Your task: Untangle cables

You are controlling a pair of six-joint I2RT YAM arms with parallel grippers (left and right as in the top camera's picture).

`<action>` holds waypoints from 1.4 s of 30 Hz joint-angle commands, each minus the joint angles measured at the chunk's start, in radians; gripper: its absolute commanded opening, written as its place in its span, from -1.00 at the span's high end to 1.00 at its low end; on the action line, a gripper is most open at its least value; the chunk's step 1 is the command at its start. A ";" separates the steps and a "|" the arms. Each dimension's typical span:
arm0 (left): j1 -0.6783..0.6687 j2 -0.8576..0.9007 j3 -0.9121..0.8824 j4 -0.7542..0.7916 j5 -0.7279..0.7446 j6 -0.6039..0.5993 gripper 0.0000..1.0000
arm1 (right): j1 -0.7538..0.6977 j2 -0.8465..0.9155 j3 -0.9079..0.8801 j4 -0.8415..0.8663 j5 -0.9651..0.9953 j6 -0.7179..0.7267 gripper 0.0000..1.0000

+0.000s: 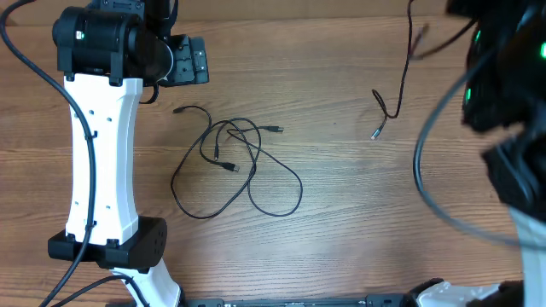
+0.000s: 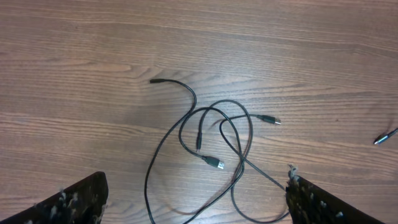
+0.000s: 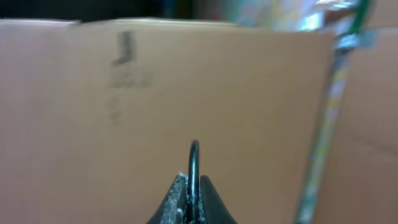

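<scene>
A tangle of thin black cables [image 1: 230, 158] lies in loops on the wooden table left of centre, with small plug ends [image 1: 275, 130] sticking out. In the left wrist view the same cables [image 2: 214, 140] lie ahead of and partly between my left gripper's [image 2: 194, 183] wide-open fingers [image 2: 78, 200], which touch nothing. My left gripper [image 1: 188, 60] hangs behind the tangle. A separate black cable [image 1: 394, 94] hangs from the top right, its silvery tip [image 1: 373, 135] at the table. My right gripper [image 3: 194, 186] is shut on a thin black cable [image 3: 194, 158], raised off the table.
The left arm's white link [image 1: 102, 162] stands just left of the tangle. The right arm's dark body and thick cables [image 1: 503, 128] fill the right edge. A brown cardboard surface [image 3: 186, 93] fills the right wrist view.
</scene>
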 commanded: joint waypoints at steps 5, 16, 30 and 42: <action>-0.002 0.004 -0.005 0.011 0.027 0.022 -0.68 | -0.294 0.129 0.008 0.267 -0.073 -0.182 0.92; -0.002 0.004 -0.005 0.024 0.030 0.022 -0.70 | -0.625 0.219 0.008 0.356 -0.562 -0.204 0.92; -0.002 0.004 -0.005 0.075 0.071 0.056 -0.68 | -0.928 0.368 0.008 0.603 -0.782 -0.212 0.92; -0.002 0.004 -0.005 0.083 0.210 0.036 -0.75 | -1.065 0.620 0.008 0.759 -0.900 -0.211 0.92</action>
